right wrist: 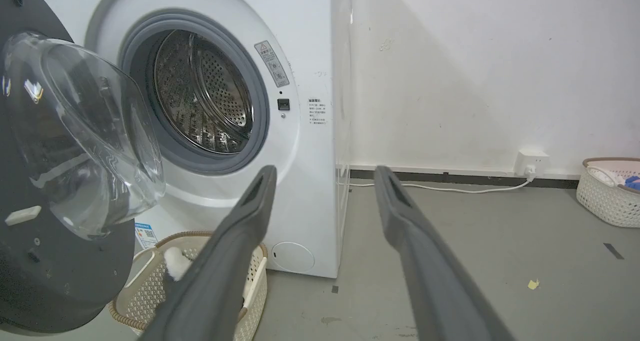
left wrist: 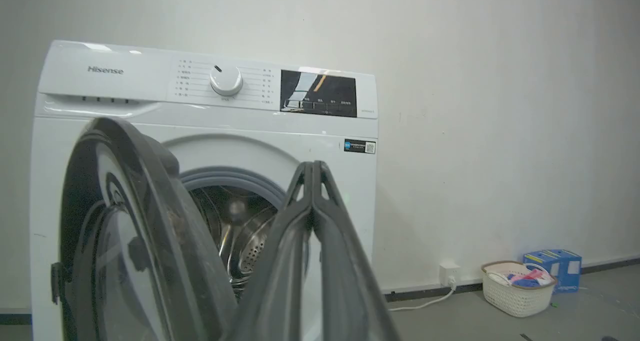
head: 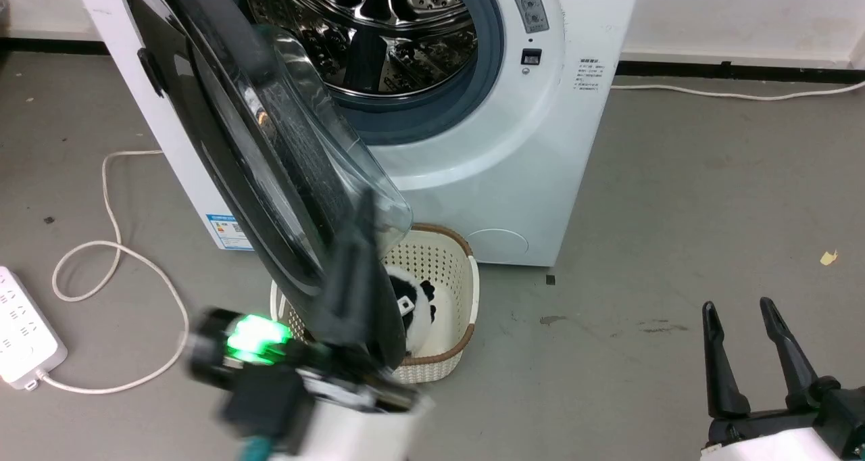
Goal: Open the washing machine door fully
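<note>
The large round washing machine door (head: 203, 109), a glossy black ring around a clear bulging glass bowl, stands roughly half open at ten o'clock in the head view. The left pincer (head: 365, 207), pressed together, lies along its inner side; blur hides any contact. The big white front-loading washing machine (head: 513, 143) carries the hinge at its nine o'clock. The right pincer (head: 738, 305), spread and empty, sits at five o'clock. The door is probably heavy, stiff and slick, so push the ring's free edge, not the glass.

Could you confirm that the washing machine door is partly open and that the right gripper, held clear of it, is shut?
Not quite: the right gripper is open, its fingers spread apart in the right wrist view. The washing machine door is partly open, and the gripper is clear of it.
</note>
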